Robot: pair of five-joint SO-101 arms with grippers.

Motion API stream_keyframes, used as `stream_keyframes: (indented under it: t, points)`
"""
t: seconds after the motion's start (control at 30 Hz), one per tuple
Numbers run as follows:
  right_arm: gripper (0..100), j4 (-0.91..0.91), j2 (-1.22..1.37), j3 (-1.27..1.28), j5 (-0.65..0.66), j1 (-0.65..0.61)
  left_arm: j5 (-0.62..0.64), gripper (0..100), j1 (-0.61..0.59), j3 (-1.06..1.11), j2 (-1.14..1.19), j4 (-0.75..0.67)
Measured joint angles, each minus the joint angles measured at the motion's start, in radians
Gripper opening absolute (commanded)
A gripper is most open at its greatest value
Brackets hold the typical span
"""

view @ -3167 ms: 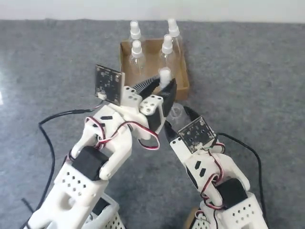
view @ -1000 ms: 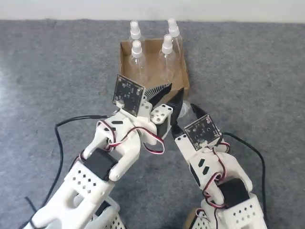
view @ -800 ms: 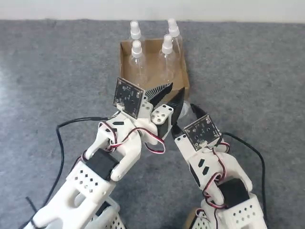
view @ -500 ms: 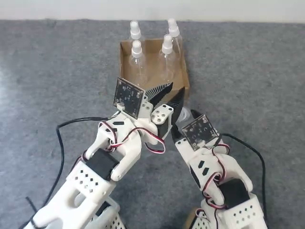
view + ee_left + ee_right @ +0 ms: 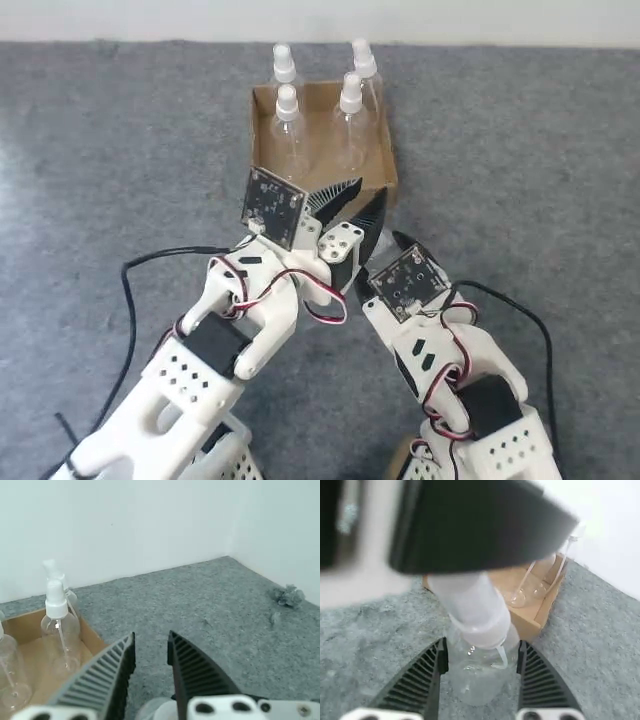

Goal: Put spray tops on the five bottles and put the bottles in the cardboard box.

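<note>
The cardboard box (image 5: 386, 150) at the far side of the mat holds several clear bottles with white spray tops (image 5: 287, 105), seen from the left wrist too (image 5: 57, 625). In front of the box stands another clear bottle (image 5: 482, 682). My right gripper (image 5: 482, 652) is shut on it, one ribbed finger (image 5: 432, 675) on each side. A white spray top (image 5: 472, 607) sits in the bottle's neck, its tube reaching down inside. My left gripper (image 5: 352, 197) is pressing on that top from above, jaws only slightly apart (image 5: 150, 645). In the high view it covers the bottle, with my right gripper (image 5: 378, 252) just in front.
The box's front wall (image 5: 540, 616) is right beyond the held bottle. A white perforated part of my arm sits at the near edge. A black cable (image 5: 120, 300) runs along the left arm. Open grey mat lies left and right of the box.
The left gripper has come down onto the spray top in front of the box. Within the last second the right gripper shifted only slightly, still shut on the bottle.
</note>
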Motion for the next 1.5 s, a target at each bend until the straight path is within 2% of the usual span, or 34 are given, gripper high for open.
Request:
stream_keyframes:
  t: [0.17,0.4,0.8,1.13,1.5]
  points:
    - [6.9,0.043,-0.011,-0.038,0.0,0.006,-0.035,10,0.0,0.043,0.0,-0.055]
    - [6.9,0.137,-0.155,-0.055,0.002,-0.025,-0.06,10,0.002,0.069,-0.015,-0.138]
    - [6.9,0.138,-0.193,-0.054,0.074,-0.051,-0.086,10,-0.003,0.057,-0.018,-0.146]
    - [6.9,0.157,-0.193,-0.054,0.1,-0.055,-0.247,10,0.017,0.054,-0.018,-0.146]
    - [6.9,0.158,-0.193,-0.054,0.11,-0.061,-0.256,10,0.018,0.055,-0.018,-0.146]
